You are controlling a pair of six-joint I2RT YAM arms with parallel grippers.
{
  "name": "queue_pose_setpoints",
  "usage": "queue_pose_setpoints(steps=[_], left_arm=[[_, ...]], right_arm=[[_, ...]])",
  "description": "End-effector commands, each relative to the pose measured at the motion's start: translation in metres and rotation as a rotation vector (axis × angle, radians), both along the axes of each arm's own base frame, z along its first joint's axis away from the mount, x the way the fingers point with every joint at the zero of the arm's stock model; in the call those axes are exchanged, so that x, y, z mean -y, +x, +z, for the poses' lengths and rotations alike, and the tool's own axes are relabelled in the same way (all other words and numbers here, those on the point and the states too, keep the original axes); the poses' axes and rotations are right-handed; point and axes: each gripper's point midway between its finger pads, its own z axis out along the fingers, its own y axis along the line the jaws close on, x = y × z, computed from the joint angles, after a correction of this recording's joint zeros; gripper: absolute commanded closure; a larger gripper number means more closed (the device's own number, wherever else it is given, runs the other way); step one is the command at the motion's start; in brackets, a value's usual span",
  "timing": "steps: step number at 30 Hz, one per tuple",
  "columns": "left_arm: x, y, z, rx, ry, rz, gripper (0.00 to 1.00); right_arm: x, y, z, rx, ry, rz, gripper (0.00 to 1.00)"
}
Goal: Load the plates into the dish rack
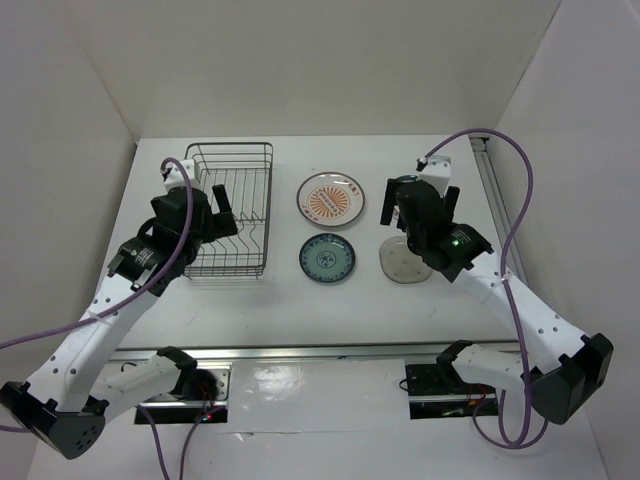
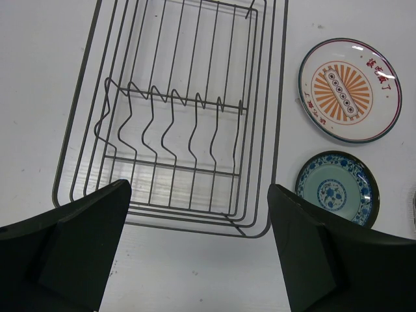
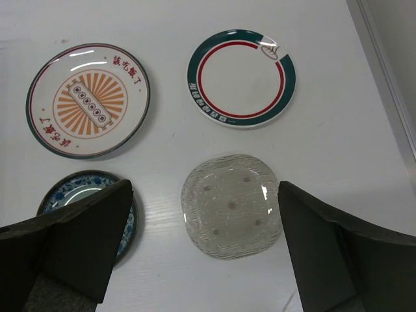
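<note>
From above, the dish rack (image 1: 229, 147) stands on the left, with the sunburst plate (image 1: 330, 198), blue plate (image 1: 327, 258) and clear plate (image 1: 400, 268) lying flat to its right

Left wrist: the left gripper (image 2: 201, 260) is spread wide over the rack's near end

Right wrist: the right gripper (image 3: 205, 253) is spread wide above the clear plate

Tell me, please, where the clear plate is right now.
In the top view, the clear plate lies right of the blue patterned plate, partly under the right gripper.
</note>
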Motion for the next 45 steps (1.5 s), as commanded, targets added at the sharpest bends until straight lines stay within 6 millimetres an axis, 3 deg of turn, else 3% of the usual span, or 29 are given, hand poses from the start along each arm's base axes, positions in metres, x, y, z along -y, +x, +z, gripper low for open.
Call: queue_pose_setpoints(steps=[1,11,13,15,16,17,18,19,21,23,25,26,29,32,33,35,36,38,39,45], left_arm=[[0.001,0.005,0.010,0.047,0.004,-0.006,0.00],[0.001,0.005,0.010,0.047,0.004,-0.006,0.00],[0.003,0.005,0.010,0.045,-0.001,-0.015,0.00],[0.003,0.006,0.007,0.037,0.003,-0.016,0.00],[0.003,0.006,0.007,0.037,0.003,-0.016,0.00],[0.003,0.006,0.007,0.037,0.003,-0.016,0.00],[0.003,0.006,0.007,0.037,0.003,-0.016,0.00],[0.003,0.006,0.003,0.028,0.007,-0.016,0.00],[0.003,0.006,0.003,0.028,0.007,-0.016,0.00],[0.003,0.006,0.003,0.028,0.007,-0.016,0.00],[0.004,0.008,0.002,0.027,0.008,-0.016,0.00],[0.004,0.008,0.002,0.027,0.008,-0.016,0.00],[0.009,0.007,0.002,0.025,0.003,-0.034,0.00],[0.009,0.007,0.002,0.024,0.011,-0.038,0.00],[0.009,0.007,0.002,0.024,0.011,-0.038,0.00],[0.008,0.007,-0.002,0.016,0.015,-0.038,0.00],[0.012,0.007,0.000,0.024,0.011,-0.049,0.00],[0.012,0.007,0.000,0.024,0.011,-0.049,0.00],[0.012,0.007,0.000,0.024,0.011,-0.049,0.00],[0.015,0.007,-0.001,0.020,0.011,-0.069,0.00]], right_arm=[[0.003,0.000,0.018,0.044,-0.003,-0.024,0.00],[-0.001,-0.002,0.017,0.064,0.023,0.006,0.00],[-0.016,0.002,0.016,0.073,0.071,0.068,0.00],[-0.036,0.004,-0.003,0.052,0.122,0.145,0.00],[-0.057,0.009,0.001,0.085,0.189,0.228,0.00],[-0.065,0.011,-0.006,0.086,0.225,0.245,0.00],[-0.070,0.010,-0.024,0.072,0.239,0.260,0.00],[-0.083,0.016,-0.014,0.138,0.293,0.308,0.00],[-0.085,0.024,-0.037,0.126,0.332,0.305,0.00],[-0.088,0.042,-0.050,0.129,0.369,0.322,0.00],[-0.097,0.048,-0.065,0.113,0.408,0.345,0.00],[-0.094,0.060,-0.060,0.155,0.434,0.336,0.00],[-0.100,0.076,-0.098,0.085,0.469,0.312,0.02],[-0.097,0.093,-0.107,0.080,0.483,0.280,0.02],[-0.091,0.100,-0.123,0.057,0.483,0.269,0.02],[-0.096,0.109,-0.128,0.043,0.535,0.289,0.02],[-0.090,0.114,-0.146,0.011,0.547,0.269,0.02],[-0.092,0.123,-0.151,0.002,0.571,0.261,0.03],[-0.090,0.125,-0.166,-0.025,0.569,0.254,0.03],[-0.099,0.152,-0.176,-0.032,0.605,0.286,0.05]])
